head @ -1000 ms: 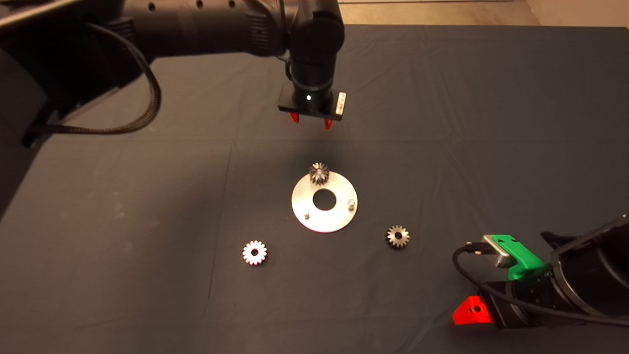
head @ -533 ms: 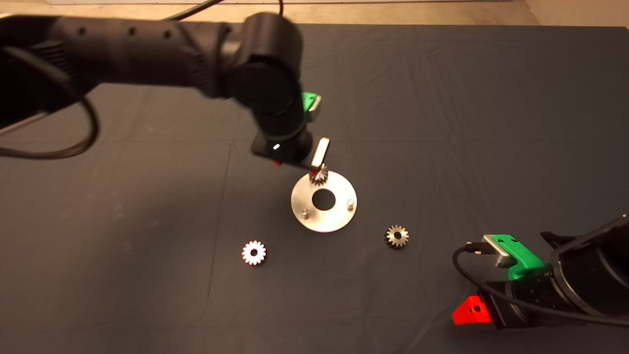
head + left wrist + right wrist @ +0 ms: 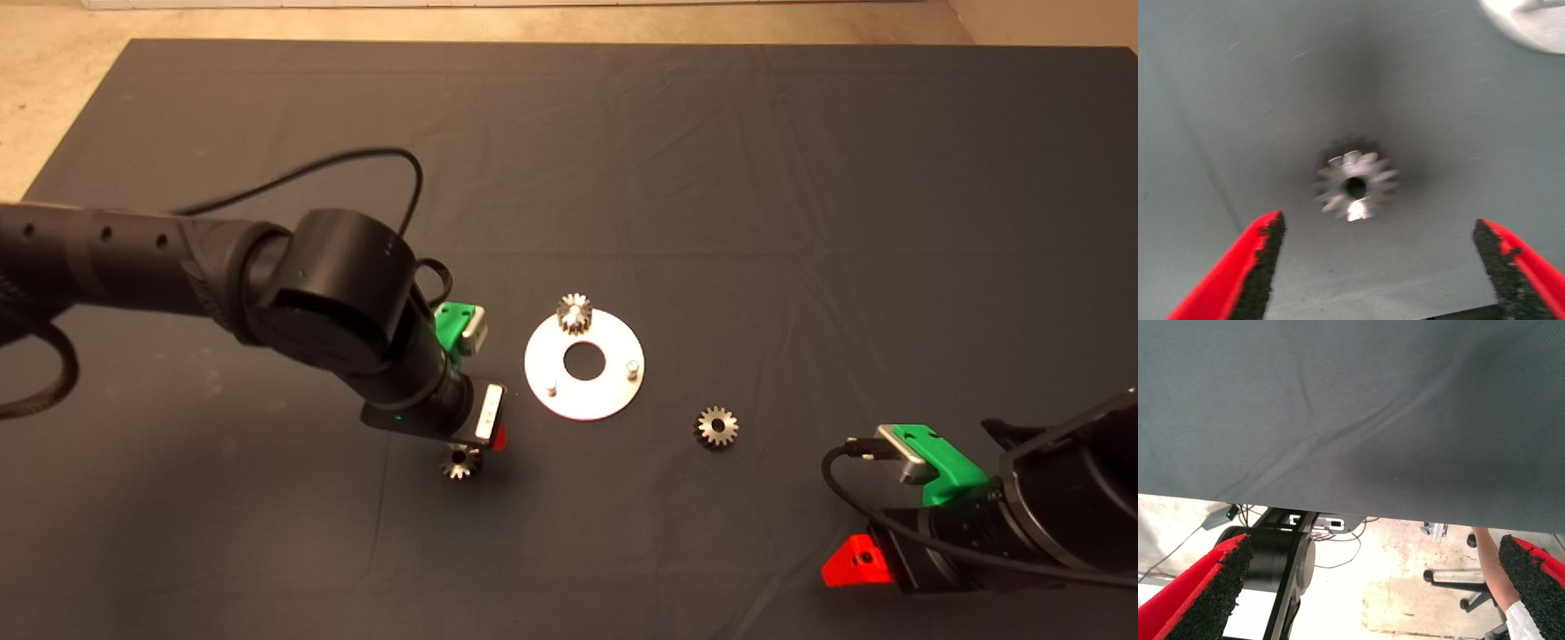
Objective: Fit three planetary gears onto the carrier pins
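L arm enters from the left edge; left gripper (image 3: 471,444) hangs directly over a planetary gear (image 3: 460,463) lying flat on the mat (image 3: 800,178). In the left wrist view the red fingers (image 3: 1238,273) are spread wide, one each side of that gear (image 3: 1355,187), not touching it; nothing held.

Gear appearance: small grey-steel spur type, round centre bore, short teeth all round.

Count: 3 gears. No. 1 under the L gripper, on the mat, just left of and nearer than the disc (image 3: 584,364). No. 2 (image 3: 575,313) seated at the disc's far rim, on a pin. No. 3 (image 3: 716,427) flat on the mat, right of the disc, apart from it.

Disc: flat, shiny silver ring w/ large centre hole. Carrier pins: 2 visible bare, one near-left (image 3: 552,388), one right (image 3: 632,366).

Room: mat open on far side and across the right half; floor shows beyond the far and left mat edges.

Right gripper (image 3: 858,564) parked at lower right edge, fingers (image 3: 1205,593) apart, empty; its wrist view looks past the mat edge to floor w/ cables and a chair base.
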Robot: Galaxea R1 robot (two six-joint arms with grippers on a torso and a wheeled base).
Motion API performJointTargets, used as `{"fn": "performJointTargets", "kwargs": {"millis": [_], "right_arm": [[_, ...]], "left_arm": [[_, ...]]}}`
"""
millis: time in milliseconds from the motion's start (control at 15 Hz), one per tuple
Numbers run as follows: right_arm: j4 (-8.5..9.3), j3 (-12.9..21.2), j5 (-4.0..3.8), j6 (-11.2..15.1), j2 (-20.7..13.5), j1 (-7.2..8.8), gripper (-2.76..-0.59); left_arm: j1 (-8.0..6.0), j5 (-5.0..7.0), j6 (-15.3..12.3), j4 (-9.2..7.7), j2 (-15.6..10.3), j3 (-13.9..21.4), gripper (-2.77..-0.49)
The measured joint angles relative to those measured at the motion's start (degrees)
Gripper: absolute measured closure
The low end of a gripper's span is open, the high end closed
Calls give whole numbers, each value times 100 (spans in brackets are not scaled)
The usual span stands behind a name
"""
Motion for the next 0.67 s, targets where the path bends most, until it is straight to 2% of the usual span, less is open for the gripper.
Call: {"fn": "performJointTargets", "kwargs": {"millis": [133, 267, 333, 533, 667], "right_arm": [[-5, -2, 22, -12, 17, 0, -275], [-9, -2, 9, -15, 11, -2, -275], [-11, -2, 9, -15, 11, -2, -275], [-24, -2, 9, -15, 15, -2, -275], [-35, -2, 11, -17, 13, -5, -275]], "left_arm": [[42, 91, -84, 66, -74, -2, -204], [74, 74, -136, 129, 9, -9, -204], [87, 29, -151, 140, 52, -9, -204], [161, 56, -239, 178, 5, -83, -204], [262, 73, -422, 210, 8, -94, -204]]}}
